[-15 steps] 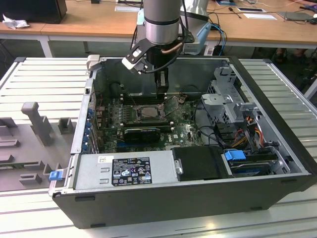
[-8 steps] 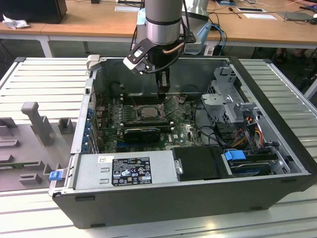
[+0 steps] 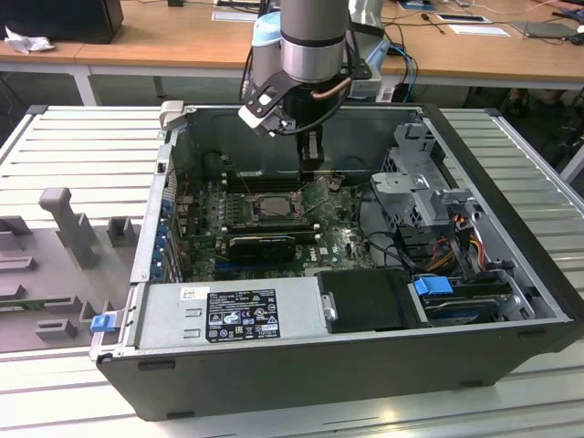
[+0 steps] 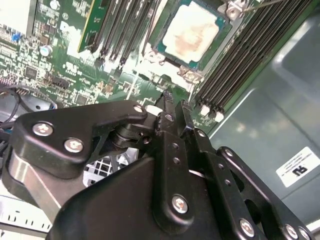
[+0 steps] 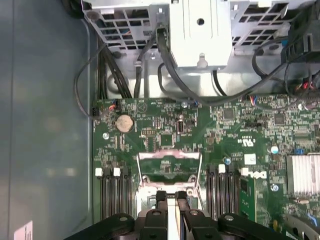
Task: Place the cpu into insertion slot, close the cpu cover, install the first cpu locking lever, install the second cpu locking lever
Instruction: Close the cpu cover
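- Gripper [image 5: 170, 196] is seen clenched on something thin, inside the open computer case [image 3: 511, 301].
- It is hung just above the cpu cover [image 5: 169, 156]; what it holds cannot be told.
- Cpu cover is seen swung up and tilted, not closed over the socket; green board is seen through its open centre in the first wrist view.
- Cpu [image 4: 192, 31] is seated flat in the insertion slot [image 3: 246, 208], pale top up, just beyond the fingertips [image 4: 167, 100] in the second wrist view.
- Insertion slot is flanked by black memory slots [image 5: 112, 195] on both sides of the motherboard [image 5: 225, 130].
- Drive cage [image 5: 200, 30] and black cables [image 5: 165, 65] are found past the board's edge.
- Case is laid on a slatted metal table [image 3: 82, 137].
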You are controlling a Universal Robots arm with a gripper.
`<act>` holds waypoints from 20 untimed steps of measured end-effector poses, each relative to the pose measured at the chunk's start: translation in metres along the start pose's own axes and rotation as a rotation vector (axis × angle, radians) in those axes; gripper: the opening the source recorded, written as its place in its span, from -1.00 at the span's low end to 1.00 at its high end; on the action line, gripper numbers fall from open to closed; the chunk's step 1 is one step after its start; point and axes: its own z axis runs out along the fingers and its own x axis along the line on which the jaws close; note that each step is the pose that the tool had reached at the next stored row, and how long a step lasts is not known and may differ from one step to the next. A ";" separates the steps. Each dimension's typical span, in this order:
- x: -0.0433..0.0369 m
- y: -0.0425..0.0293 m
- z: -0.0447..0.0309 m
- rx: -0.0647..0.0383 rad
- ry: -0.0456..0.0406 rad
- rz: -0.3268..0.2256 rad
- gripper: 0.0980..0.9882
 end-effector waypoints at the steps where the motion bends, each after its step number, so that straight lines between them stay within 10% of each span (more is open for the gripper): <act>1: 0.0001 0.0025 0.0002 0.000 0.0000 0.000 -0.74; 5: 0.0006 0.0173 0.0013 0.002 -0.0001 0.000 -0.74; 20: 0.0011 0.0368 0.0041 0.002 -0.0005 0.000 -0.74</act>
